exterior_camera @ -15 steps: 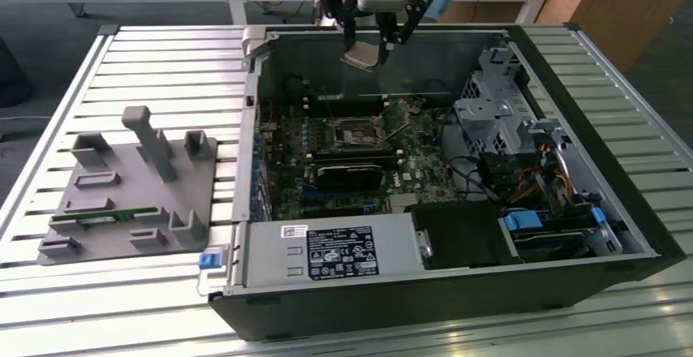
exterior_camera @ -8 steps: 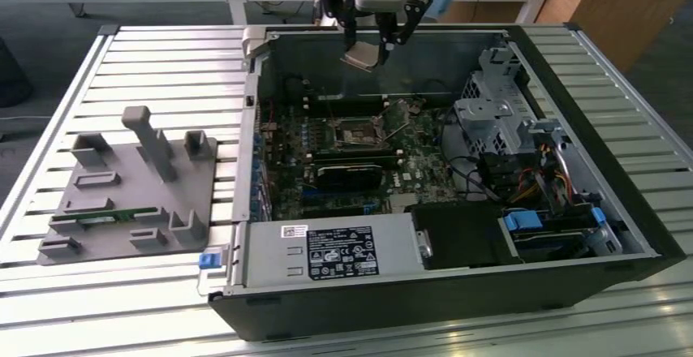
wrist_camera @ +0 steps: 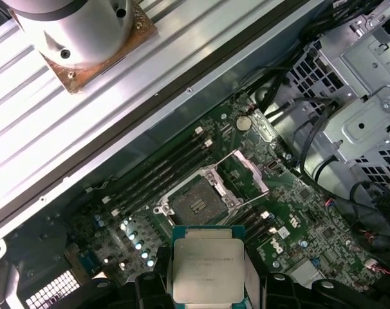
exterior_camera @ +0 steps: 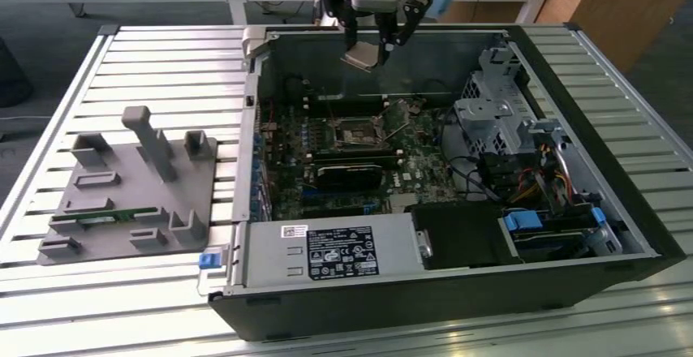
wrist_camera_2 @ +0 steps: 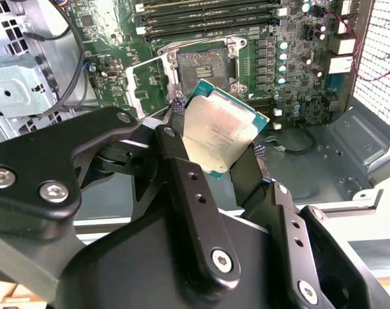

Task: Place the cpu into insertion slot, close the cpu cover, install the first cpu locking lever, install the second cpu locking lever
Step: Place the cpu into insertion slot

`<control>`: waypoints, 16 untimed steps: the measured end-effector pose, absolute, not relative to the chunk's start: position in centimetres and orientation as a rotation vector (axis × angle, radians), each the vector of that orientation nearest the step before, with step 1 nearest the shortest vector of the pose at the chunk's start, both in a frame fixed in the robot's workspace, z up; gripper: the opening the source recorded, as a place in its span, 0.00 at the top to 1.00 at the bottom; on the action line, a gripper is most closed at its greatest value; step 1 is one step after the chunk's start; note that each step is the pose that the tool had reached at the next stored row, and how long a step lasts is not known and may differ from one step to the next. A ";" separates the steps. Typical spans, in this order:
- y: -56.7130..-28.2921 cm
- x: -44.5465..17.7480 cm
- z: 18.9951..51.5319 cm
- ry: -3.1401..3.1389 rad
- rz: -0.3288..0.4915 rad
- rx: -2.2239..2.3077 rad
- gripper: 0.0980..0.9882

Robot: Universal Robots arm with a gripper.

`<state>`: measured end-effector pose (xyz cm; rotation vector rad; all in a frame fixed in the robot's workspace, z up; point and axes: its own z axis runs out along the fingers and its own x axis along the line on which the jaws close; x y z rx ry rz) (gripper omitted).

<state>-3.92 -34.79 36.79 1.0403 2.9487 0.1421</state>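
Slatted metal table lies under an open computer case, and a grey holder block is set on the table at the exterior view's left.

Above the case, the gripper is seen with the cpu pinched between its two black fingers. In both wrist views the chip is held by two opposite edges, with its silver top facing the cameras. It is held in the air and tilted, well apart from the green board below it.

Further out, the insertion slot is seen bare, with nothing inside its dark middle. It can also be picked out in the exterior view and in the second wrist view. The cpu cover is lifted up just beside the slot, so the way in is open. A thin rod next to the slot in the exterior view may be one of the locking levers, swung out, but that is hard to tell.

The first step is judged to be in hand: the chip is being carried and is not yet placed. For this step, the chip has to be made flat, turned to match the square of the slot, and set down gently so it is not pushed in crooked. The cover and both levers are not yet closed.
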 end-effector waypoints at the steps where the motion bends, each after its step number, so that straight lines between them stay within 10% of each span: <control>1: -34.8 -3.9 36.8 2.946 0.142 1.049 0.51; 16: -34.8 -3.9 36.7 2.876 0.140 1.212 0.51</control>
